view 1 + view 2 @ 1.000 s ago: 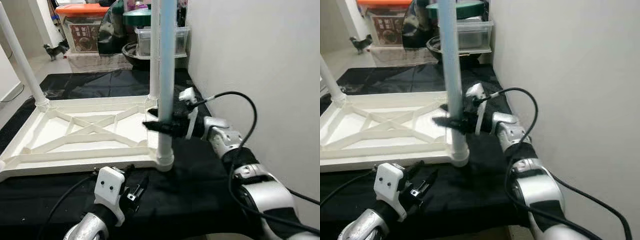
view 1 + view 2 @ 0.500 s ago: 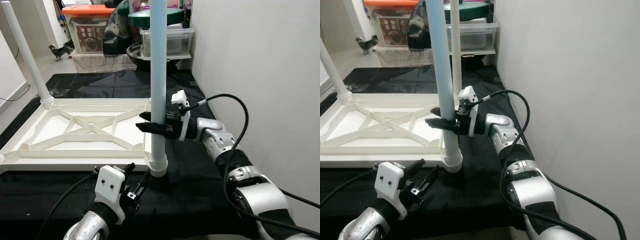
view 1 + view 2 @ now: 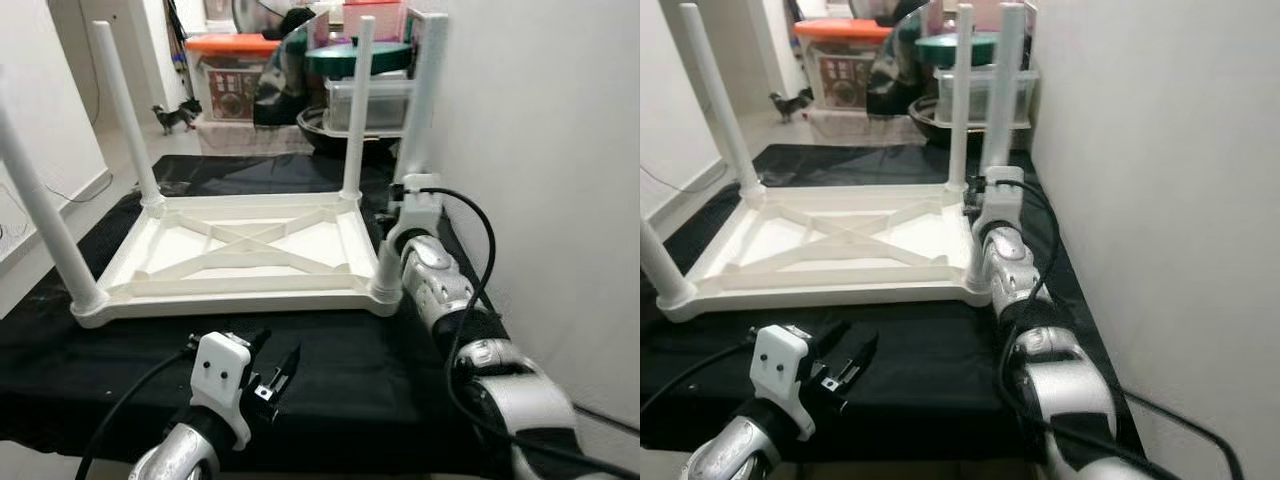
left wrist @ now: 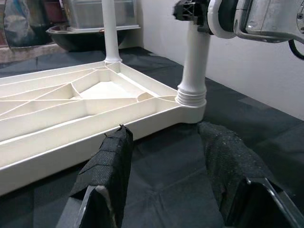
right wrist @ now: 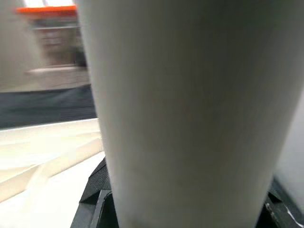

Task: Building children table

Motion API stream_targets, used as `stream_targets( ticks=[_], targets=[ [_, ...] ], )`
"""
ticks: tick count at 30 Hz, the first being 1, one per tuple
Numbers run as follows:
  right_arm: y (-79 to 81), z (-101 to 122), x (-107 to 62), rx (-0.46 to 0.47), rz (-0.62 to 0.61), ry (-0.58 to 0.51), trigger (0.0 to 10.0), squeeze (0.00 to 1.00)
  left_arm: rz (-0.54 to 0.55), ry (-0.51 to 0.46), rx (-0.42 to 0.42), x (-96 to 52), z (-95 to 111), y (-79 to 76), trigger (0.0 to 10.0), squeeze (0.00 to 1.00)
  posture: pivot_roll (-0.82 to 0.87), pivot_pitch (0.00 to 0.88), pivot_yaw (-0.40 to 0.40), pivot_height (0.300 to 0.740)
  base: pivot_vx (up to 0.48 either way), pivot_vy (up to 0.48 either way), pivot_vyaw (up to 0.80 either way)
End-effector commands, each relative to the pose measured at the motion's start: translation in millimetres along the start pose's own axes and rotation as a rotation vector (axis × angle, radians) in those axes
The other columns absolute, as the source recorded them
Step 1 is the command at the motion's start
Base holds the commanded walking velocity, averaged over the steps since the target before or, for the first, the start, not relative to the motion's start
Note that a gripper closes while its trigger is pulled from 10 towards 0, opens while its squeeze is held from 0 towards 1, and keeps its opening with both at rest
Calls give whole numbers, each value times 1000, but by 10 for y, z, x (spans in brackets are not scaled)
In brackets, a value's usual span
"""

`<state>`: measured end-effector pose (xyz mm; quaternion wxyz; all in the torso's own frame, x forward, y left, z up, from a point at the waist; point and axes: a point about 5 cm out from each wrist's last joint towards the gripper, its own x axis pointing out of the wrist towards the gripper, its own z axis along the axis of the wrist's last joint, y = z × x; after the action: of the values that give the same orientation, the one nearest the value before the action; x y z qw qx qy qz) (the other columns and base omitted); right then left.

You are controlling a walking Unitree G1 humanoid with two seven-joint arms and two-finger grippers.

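Observation:
A white plastic children's table (image 3: 240,250) lies upside down on a black cloth, its legs pointing up. The near right leg (image 3: 428,80) stands in its corner socket (image 3: 386,290). My right gripper (image 3: 985,200) is at this leg about a third of the way up. In the right wrist view the leg (image 5: 185,109) sits tight between the black fingers (image 5: 95,190). My left gripper (image 4: 164,137) hovers open low over the cloth in front of the table's near edge, pointing at that corner, its fingers (image 4: 107,161) empty.
A white wall (image 3: 540,150) runs close along the right. Behind the table stand clear storage boxes (image 3: 365,100), a dark bowl and an orange-lidded box (image 3: 235,70). A small dog (image 3: 172,115) stands on the floor at the far left. The black cloth (image 3: 330,370) ends near me.
The whole view has pulled back and shifted, so the camera moved. My right wrist has swung round the near right leg, from its right side to its near side. The left gripper stays put.

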<state>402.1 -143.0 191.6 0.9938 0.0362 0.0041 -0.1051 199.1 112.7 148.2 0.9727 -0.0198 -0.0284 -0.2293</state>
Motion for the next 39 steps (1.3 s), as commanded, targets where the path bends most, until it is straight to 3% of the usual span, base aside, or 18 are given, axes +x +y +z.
stream_targets(
  ticks=[1, 4, 5, 10, 11, 15, 16, 19, 21, 22, 25, 29, 31, 32, 39],
  targets=[
    [-106, -201, -45, 42, -124, 85, 0, 0, -9, 10, 3, 18, -32, -18, 10000, 0, 10, 0, -13, 740, 0, 0, 0],
    [-40, -182, -57, 45, -118, 71, 0, 0, -7, 6, 2, 22, -28, -24, 10000, 0, 10, 0, -13, 740, 0, 0, 0],
    [47, -152, -63, 52, -84, 48, 10000, 0, -7, 3, 2, 29, -26, -32, 10000, 0, 3, 0, -19, 740, 0, 0, 0],
    [224, -67, -88, 103, 25, -33, 10000, 0, -1, -4, 1, 37, -26, -45, 10000, 0, -6, 0, -23, 740, 0, 0, 0],
    [221, -51, -93, 99, 54, -59, 10000, 1000, 6, -4, 2, 33, -31, -36, 10000, 0, -6, 0, -23, 740, 0, 0, 0],
    [181, -30, -69, 76, 181, -92, 10000, 1000, 17, -4, 4, 37, -41, -16, 10000, 0, -28, 0, -12, 740, 0, 0, 0],
    [185, -45, -67, 72, 291, -87, 10000, 0, 21, -4, 5, 43, -47, -10, 10000, 0, -29, 0, -17, 740, 0, 0, 0],
    [197, -82, -72, 102, 401, -52, 10000, 0, 22, -4, 6, 49, -49, -7, 10000, 0, -29, 0, -17, 740, 0, 0, 0],
    [147, -86, -96, 172, 673, -3, 10000, 0, 24, -7, 7, 61, -51, 1, 10000, 0, -31, 0, -14, 740, 0, 0, 0],
    [147, -86, -96, 172, 673, -3, 10000, 0, 24, -7, 7, 61, -51, 1, 10000, 0, -31, 0, -14, 740, 0, 0, 0],
    [133, 2, -164, 171, 1007, 22, 10000, 0, 24, -8, 9, 77, -58, 17, 10000, 0, -28, 0, -6, 740, 0, 0, 0],
    [143, 11, -186, 152, 1071, 27, 10000, 0, 23, -8, 10, 82, -60, 21, 10000, 0, -28, 0, -6, 740, 0, 0, 0],
    [253, 36, -316, 117, 1376, 73, 10000, 0, 18, -11, 20, 91, -53, 32, 10000, 0, 1, 0, -19, 740, 0, 0, 0],
    [287, 43, -353, 113, 1461, 90, 10000, 0, 17, -12, 24, 93, -50, 36, 10000, 0, 1, 0, -19, 740, 0, 0, 0],
    [416, 122, -436, 122, 1672, 103, 10000, 0, 24, -25, 26, 107, -29, 51, 10000, 0, 16, 0, -35, 740, 0, 0, 0]
  ],
)
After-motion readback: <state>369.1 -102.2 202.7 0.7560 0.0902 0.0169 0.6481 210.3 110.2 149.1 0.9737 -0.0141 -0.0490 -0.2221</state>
